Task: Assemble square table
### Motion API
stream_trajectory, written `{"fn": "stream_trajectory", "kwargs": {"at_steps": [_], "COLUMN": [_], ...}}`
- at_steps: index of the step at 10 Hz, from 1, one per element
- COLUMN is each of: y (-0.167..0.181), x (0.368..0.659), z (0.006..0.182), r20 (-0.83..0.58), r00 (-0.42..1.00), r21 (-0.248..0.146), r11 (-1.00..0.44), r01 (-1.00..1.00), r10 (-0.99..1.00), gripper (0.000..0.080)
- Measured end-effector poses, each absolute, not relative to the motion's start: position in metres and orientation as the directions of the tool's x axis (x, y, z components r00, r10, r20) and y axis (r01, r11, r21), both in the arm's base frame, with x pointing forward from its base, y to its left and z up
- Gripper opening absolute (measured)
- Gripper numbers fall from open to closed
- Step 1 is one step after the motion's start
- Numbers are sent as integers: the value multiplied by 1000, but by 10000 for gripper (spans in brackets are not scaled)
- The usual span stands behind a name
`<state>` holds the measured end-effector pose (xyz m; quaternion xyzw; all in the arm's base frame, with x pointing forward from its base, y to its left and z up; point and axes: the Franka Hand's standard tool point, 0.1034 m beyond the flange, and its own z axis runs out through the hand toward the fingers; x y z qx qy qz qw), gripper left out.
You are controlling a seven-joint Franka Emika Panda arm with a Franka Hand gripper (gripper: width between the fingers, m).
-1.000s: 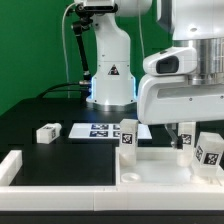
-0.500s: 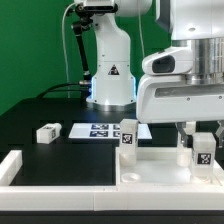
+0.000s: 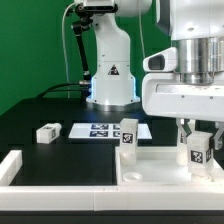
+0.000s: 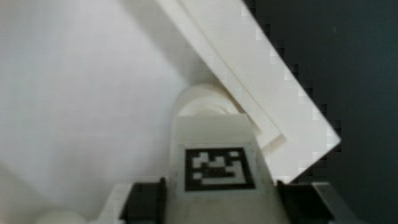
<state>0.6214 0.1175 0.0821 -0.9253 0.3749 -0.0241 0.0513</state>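
Note:
My gripper (image 3: 199,147) is shut on a white block leg (image 3: 198,156) with a black-and-white tag and holds it upright over the near corner of the white square tabletop (image 3: 155,166) at the exterior view's right. In the wrist view the leg (image 4: 217,150) sits between my dark fingers (image 4: 151,202), right by the tabletop's raised rim (image 4: 267,75). A second leg (image 3: 128,135) stands upright at the tabletop's far left corner. A third leg (image 3: 47,132) lies loose on the black table. A fourth leg stands upright just behind the held one, at the tabletop's far right corner.
The marker board (image 3: 100,130) lies flat behind the tabletop. A white fence bar (image 3: 10,166) stands at the exterior view's front left. The robot base (image 3: 110,70) is at the back, before a green wall.
The held leg has turned from tilted to upright and moved a little toward the exterior view's left.

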Motion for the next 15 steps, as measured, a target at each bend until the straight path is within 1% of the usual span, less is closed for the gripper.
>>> {"fn": "stream_trajectory", "kwargs": {"at_steps": [2,4,6,7,8,9,10,11,12,13,15], "y": [117,121,124,123,124,123,122,119,117,117,116], "x": [624,623,623,624,624,623,621,618,621,622,622], "z": [82,81,81,81,81,80,79,80,82,81,81], "r20": [-14,-69,-107,-117,-115,-106,-94,-74,-26,-19,-7], "r00": [576,346,147,91,102,161,241,407,603,640,748], "r21": [-141,-138,-126,-127,-128,-130,-125,-92,-73,-78,-79], "r11": [-568,-334,-133,-76,-87,-146,-229,-400,-600,-637,-745], "r01": [-811,-932,-983,-989,-988,-981,-965,-912,-796,-767,-662], "r10": [-818,-936,-983,-989,-988,-981,-966,-911,-797,-768,-664], "gripper": [290,290,290,290,290,392,531,612,612,643,648]}}
